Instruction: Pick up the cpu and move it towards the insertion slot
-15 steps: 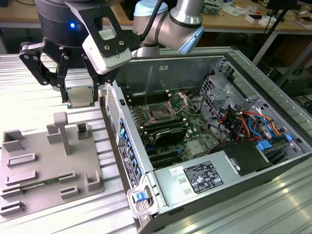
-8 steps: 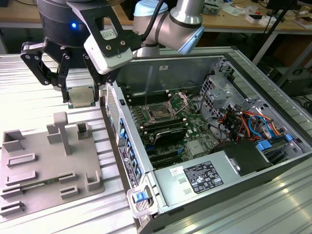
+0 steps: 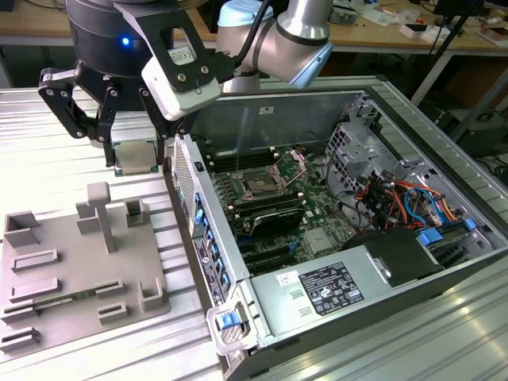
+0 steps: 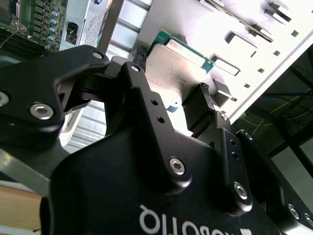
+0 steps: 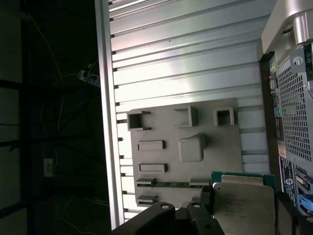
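Arm: I reach down, wrist above the table, beside the case [image 3: 349, 238].
Claw [image 3: 136, 155]: clenched on the cpu [image 3: 135, 156], lifted clear of the tray [image 3: 71, 270].
Slot [image 3: 259, 185]: well apart, inside the case.

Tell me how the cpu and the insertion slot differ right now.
The cpu hangs in the air, clamped in the hand above the ribbed table beside the grey tray; the insertion slot sits fixed on the green board inside the open computer case. The cpu's top is pale silvery metal; the slot's middle is dark, with a metal frame. Both are square.
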### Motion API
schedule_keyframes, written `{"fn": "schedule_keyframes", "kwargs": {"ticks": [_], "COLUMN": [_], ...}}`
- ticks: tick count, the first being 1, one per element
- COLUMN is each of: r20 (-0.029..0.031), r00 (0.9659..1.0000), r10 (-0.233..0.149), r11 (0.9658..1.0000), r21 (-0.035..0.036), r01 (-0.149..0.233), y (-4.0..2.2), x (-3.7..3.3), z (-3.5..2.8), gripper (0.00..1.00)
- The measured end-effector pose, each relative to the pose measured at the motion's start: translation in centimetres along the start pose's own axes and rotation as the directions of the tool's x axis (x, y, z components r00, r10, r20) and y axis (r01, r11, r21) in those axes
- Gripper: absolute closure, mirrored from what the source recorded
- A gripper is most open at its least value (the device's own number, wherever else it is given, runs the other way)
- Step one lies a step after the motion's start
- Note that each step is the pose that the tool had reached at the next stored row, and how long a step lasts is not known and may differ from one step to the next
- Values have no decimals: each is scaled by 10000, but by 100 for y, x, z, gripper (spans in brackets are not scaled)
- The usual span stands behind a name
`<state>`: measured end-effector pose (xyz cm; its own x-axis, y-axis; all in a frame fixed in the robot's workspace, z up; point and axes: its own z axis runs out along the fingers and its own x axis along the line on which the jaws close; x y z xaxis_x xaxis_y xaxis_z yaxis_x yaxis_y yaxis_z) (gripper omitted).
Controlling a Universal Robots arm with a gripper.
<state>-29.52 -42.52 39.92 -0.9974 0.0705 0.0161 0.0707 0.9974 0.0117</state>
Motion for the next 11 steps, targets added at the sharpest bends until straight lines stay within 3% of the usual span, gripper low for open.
{"fn": "schedule_keyframes", "kwargs": {"ticks": [11], "r20": [0], "r00": [10000], "r10": [0], "r11": [10000], "r21": [6], "r01": [0], "y": [3], "x": [-36], "z": [-1], "gripper": [45]}}
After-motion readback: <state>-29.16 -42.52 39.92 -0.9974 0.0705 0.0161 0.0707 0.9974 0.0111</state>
